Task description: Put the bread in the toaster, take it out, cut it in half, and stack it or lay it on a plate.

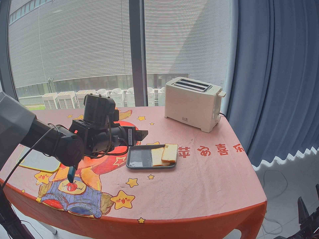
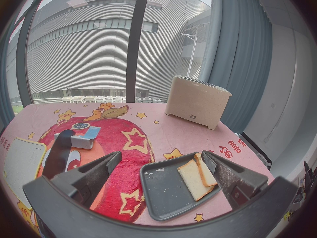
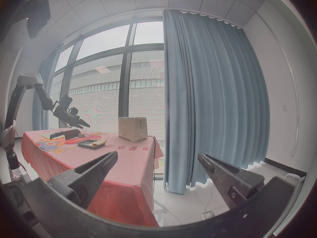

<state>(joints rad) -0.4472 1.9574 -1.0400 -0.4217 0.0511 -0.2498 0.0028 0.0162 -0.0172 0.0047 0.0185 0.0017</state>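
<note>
Hovering above the table [image 1: 199, 190], my left gripper [image 2: 160, 156] has its fingers spread wide and nothing between them. It hangs just beside the near-left end of the dark grey tray [image 1: 135, 159]. In my left wrist view the tray sits framed between the two fingers, untouched by either. The tray holds the bread [image 1: 166, 154]: two pale slices with browner crusts, gathered at its right end, one overlapping and leaning on the other. The tray's left half shows only its grey floor. On the robot's left of the tray, past the big red apple print on the cloth, a black oblong thing [image 2: 61, 152] lies next to a small white and blue piece [image 2: 84, 138]; I cannot tell what either is. Farther left, near the table's edge, lies a pale flat board with a yellow rim [image 1: 36, 161]. The toaster [image 1: 192, 103], cream-coloured with two slots on top, stands upright near the far right corner of the table by the window and the blue curtain [image 1: 275, 67], well apart from the tray. My right gripper [image 3: 158, 156] is off the table's right side, well above the floor, its fingers likewise wide apart and gripping nothing.
</note>
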